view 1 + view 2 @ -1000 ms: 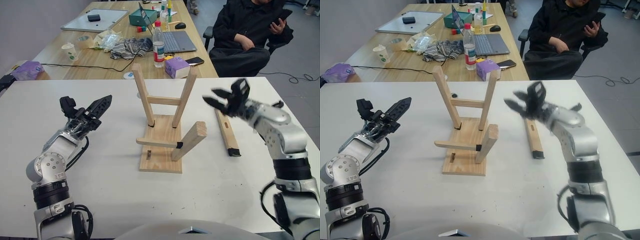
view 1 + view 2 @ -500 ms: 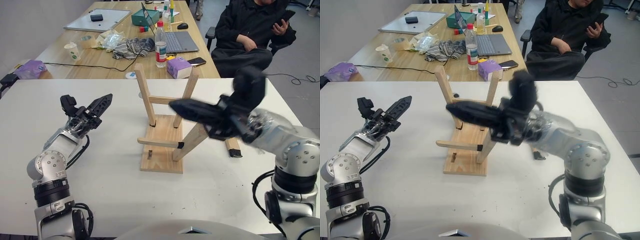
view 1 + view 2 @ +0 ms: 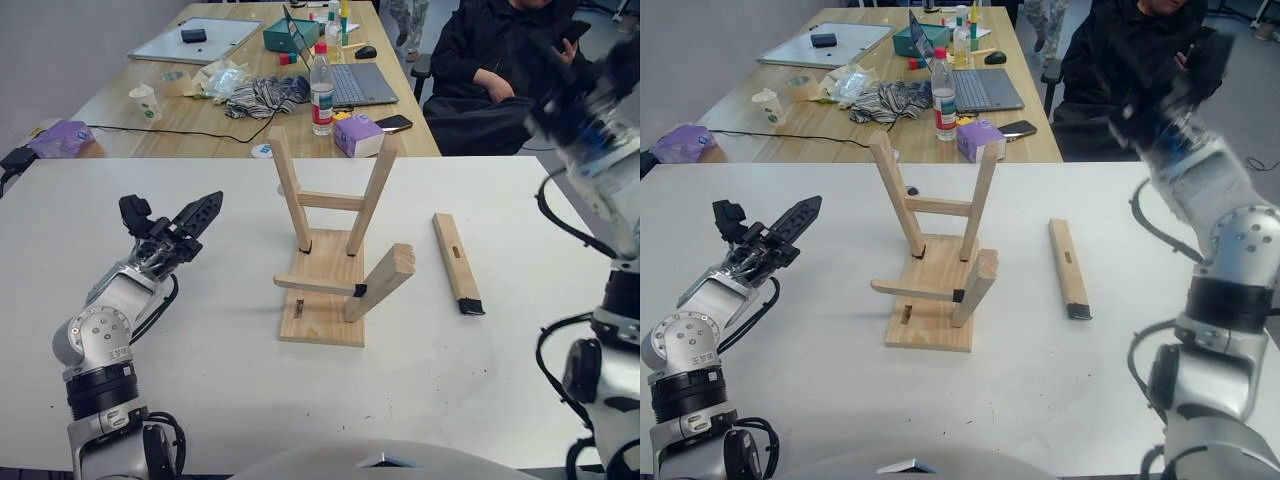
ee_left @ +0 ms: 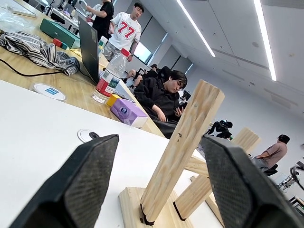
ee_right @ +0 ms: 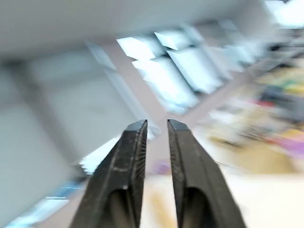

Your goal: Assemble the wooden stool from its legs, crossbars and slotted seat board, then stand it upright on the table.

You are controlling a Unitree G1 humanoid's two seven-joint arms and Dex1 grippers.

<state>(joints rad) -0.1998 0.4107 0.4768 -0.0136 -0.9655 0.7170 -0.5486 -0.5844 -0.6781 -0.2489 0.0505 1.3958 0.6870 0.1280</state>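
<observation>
Right claw (image 5: 156,124) swung up off stool (image 3: 325,272), nearly together, left claw (image 3: 203,213) apart

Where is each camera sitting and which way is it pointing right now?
Left eye view: on the head, looking down at the legs-up stool on the white table; left arm and raised right arm show.
Right eye view: stereo twin, same scene.
Left wrist view: low over the table, facing the stool past the left gripper.
Right wrist view: held high, aimed at likely ceiling lights past the right gripper.
Shared: head and left wrist views see the stool.
</observation>
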